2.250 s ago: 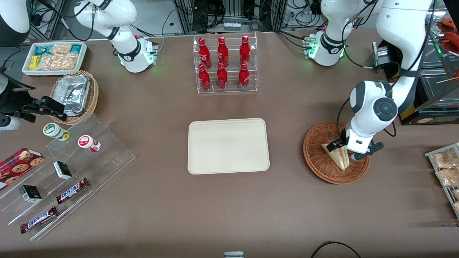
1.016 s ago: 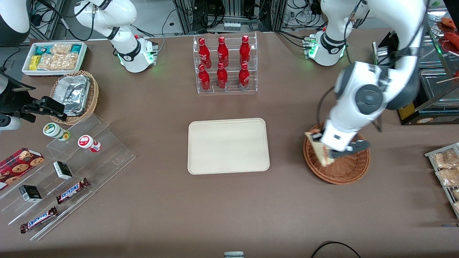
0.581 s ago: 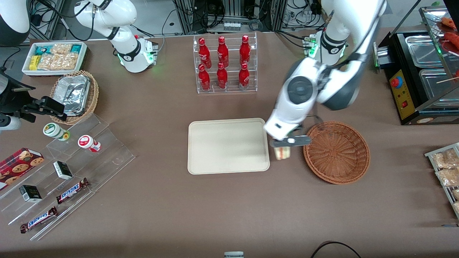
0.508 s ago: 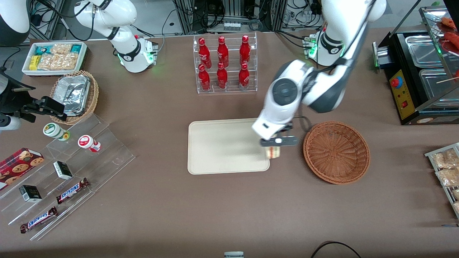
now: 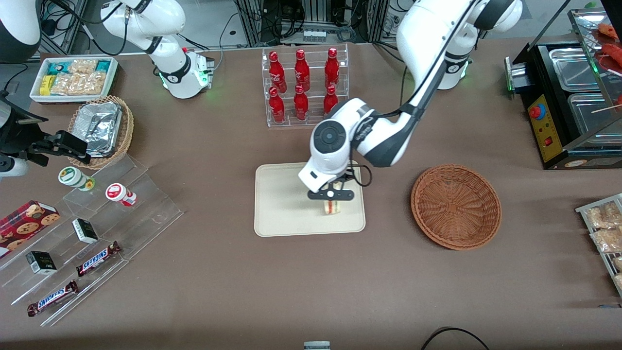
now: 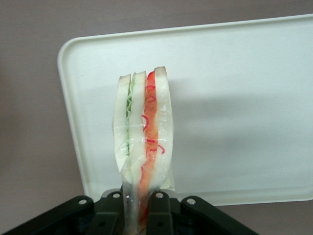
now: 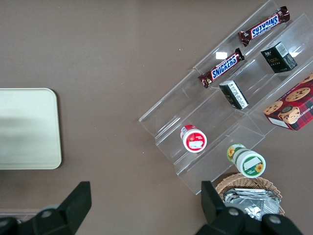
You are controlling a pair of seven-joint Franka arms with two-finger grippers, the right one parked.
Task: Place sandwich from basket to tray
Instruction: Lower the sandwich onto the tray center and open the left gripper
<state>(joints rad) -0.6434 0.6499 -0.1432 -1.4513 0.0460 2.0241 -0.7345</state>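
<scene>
The gripper point(image 5: 332, 196) seemingly hides the sandwich's point(image 5: 332, 206) top.

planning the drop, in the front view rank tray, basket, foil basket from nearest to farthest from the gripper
The gripper holds the sandwich.
1. Tray: directly under the gripper.
2. Basket: beside the tray, toward the working arm's end.
3. Foil basket: toward the parked arm's end of the table.

Gripper point(image 5: 332, 196) grips sandwich point(image 5: 332, 206) above tray point(image 5: 282, 204); basket point(image 5: 456, 206) empty.
</scene>
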